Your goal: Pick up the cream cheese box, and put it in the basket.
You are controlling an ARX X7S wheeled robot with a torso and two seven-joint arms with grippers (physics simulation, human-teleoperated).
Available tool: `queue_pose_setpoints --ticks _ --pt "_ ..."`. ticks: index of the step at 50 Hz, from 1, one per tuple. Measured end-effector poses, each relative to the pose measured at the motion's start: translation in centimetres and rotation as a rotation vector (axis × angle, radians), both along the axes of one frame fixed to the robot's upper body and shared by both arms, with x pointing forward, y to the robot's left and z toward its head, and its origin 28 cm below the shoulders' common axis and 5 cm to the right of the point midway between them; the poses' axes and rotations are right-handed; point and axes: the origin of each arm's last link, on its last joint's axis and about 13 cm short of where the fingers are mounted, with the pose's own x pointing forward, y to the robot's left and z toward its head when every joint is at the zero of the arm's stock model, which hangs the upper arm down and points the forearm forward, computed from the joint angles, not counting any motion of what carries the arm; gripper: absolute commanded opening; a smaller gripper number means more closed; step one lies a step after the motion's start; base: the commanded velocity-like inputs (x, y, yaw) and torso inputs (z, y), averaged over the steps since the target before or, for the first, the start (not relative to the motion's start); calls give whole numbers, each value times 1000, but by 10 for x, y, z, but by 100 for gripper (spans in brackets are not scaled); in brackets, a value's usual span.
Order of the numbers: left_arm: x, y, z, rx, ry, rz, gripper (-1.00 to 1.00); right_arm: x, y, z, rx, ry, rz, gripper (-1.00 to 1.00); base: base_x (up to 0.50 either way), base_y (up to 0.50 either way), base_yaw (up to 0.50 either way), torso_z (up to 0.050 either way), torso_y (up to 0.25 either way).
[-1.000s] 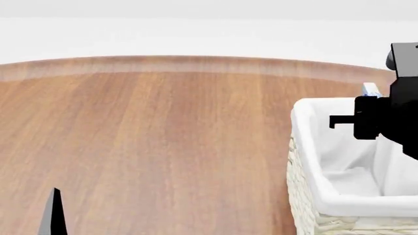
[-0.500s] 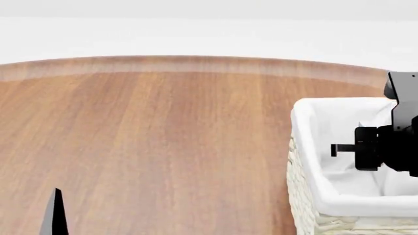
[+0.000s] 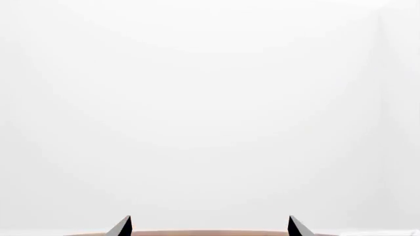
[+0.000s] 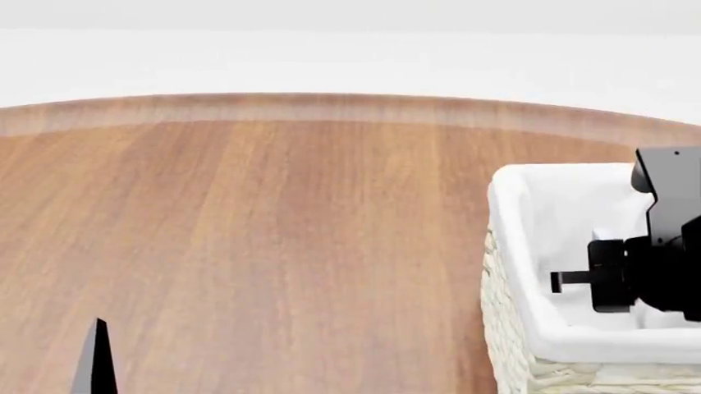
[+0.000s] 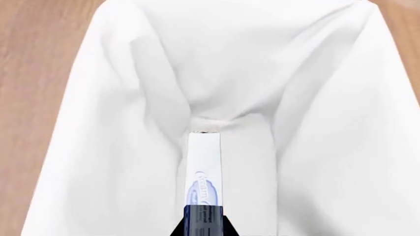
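Note:
The cream cheese box (image 5: 204, 169) is a thin white box with blue print. It is held edge-on between the jaws of my right gripper (image 5: 204, 230), which is shut on it. The box hangs inside the basket, over the white cloth liner (image 5: 315, 108). In the head view the basket (image 4: 513, 246) stands at the right edge of the table, and my right arm (image 4: 657, 271) reaches down into it, hiding the box. My left gripper (image 3: 208, 227) is open and empty, and one of its fingertips (image 4: 97, 361) shows at the lower left of the head view.
The wooden table (image 4: 274, 230) stretches left of the basket, with its rounded far edge against a white background. The basket's wicker wall (image 4: 501, 345) faces the table's middle. No cans show in these views.
My right arm has moved down and nearer in the head view, lowering the box into the basket. The box's tip no longer shows above the far rim. The left arm is nearly still.

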Motion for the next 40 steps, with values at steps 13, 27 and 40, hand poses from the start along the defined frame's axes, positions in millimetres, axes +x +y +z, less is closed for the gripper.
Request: queue_pose_setpoints --ticks 13,27,40 --pt "0 0 0 2 0 0 100 -1 -2 -5 -3 -6 11 100 0 0 0 1 0" --pt "-1 -1 2 3 -1 -1 100 0 -4 -3 -6 -27 10 100 0 0 0 0 0" --pt "-1 -1 3 2 -1 -2 100 1 -4 5 -14 -56 15 100 0 0 0 0 0"
